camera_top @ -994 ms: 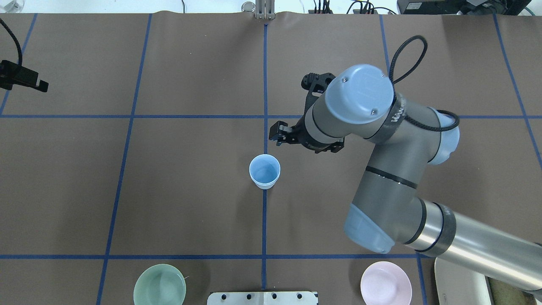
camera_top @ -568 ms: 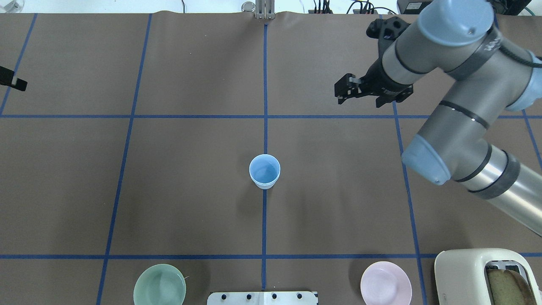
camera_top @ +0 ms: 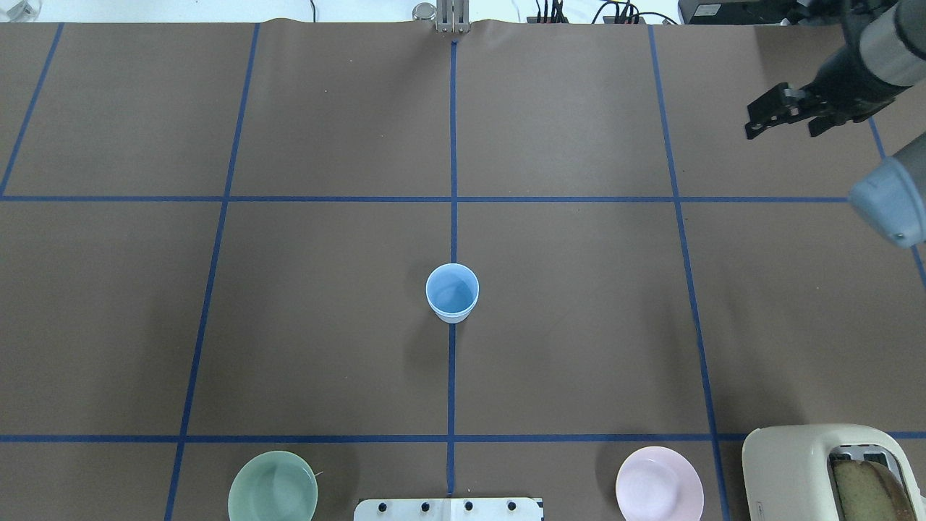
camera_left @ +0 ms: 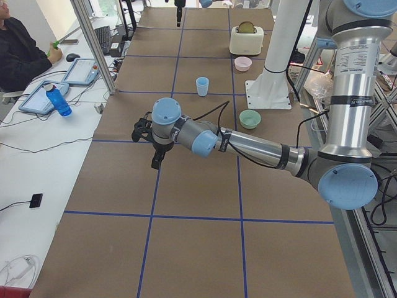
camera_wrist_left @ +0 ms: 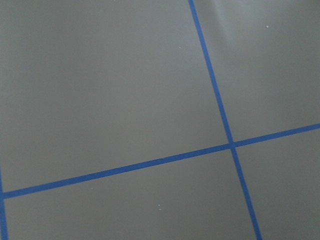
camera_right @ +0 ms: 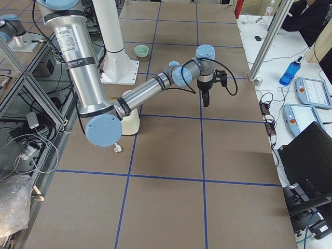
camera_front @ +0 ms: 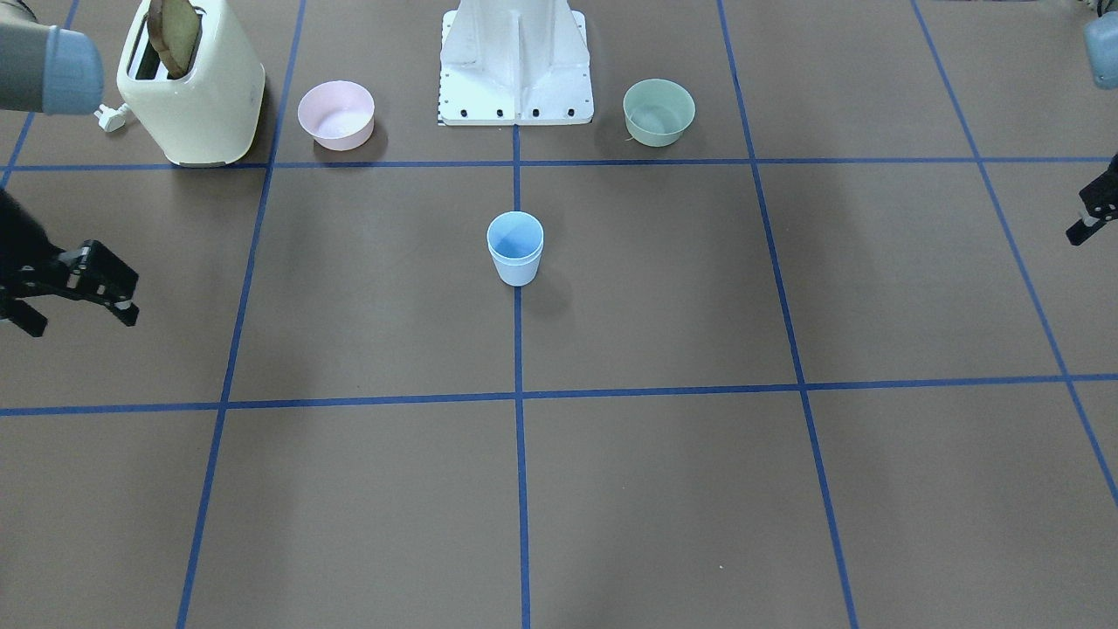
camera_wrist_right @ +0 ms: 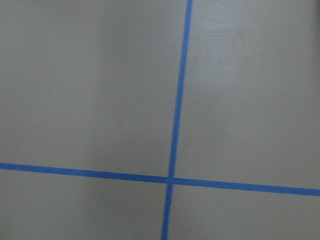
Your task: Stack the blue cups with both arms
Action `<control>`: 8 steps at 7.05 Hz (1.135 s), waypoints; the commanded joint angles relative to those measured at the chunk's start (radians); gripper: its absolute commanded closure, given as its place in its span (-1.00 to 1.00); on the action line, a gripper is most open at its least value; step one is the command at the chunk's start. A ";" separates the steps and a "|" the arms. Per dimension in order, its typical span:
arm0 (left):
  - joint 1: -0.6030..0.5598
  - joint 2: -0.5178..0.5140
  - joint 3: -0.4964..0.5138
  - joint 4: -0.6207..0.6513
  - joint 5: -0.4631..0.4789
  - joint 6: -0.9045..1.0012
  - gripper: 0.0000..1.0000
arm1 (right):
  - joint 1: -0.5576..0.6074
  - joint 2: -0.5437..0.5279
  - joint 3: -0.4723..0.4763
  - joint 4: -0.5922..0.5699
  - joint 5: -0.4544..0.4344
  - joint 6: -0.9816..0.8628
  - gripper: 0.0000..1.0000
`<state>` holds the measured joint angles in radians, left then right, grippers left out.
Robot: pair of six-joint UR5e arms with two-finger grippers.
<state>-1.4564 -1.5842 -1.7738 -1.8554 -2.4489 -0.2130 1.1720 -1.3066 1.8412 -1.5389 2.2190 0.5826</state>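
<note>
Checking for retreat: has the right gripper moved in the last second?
Yes. The right gripper went from beside the blue cups toward upper right, past the right-hand tape line.

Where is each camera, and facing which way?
Front-facing: across the brown table, facing the robot's white pedestal; black two-finger right gripper at left.
Overhead: behind robot, looking down; right gripper at upper right.
Exterior left: left table end; grey left arm near.
Exterior right: right end; grey right arm near.
Left wrist: down on table; no body.
Right wrist: likewise.
Shared: stacked pale-blue plastic cups, front-facing and overhead.
</note>
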 commanded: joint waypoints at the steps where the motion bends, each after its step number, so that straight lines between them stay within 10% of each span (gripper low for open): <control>1: -0.070 0.022 0.062 -0.007 -0.058 0.114 -0.96 | 0.157 -0.090 -0.067 0.002 0.092 -0.243 -1.00; 8: -0.113 0.084 0.088 -0.028 -0.045 0.118 -0.96 | 0.244 -0.157 -0.106 0.006 0.084 -0.395 -1.00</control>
<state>-1.5643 -1.5014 -1.6975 -1.8842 -2.4967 -0.0939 1.4153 -1.4605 1.7269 -1.5346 2.3101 0.1943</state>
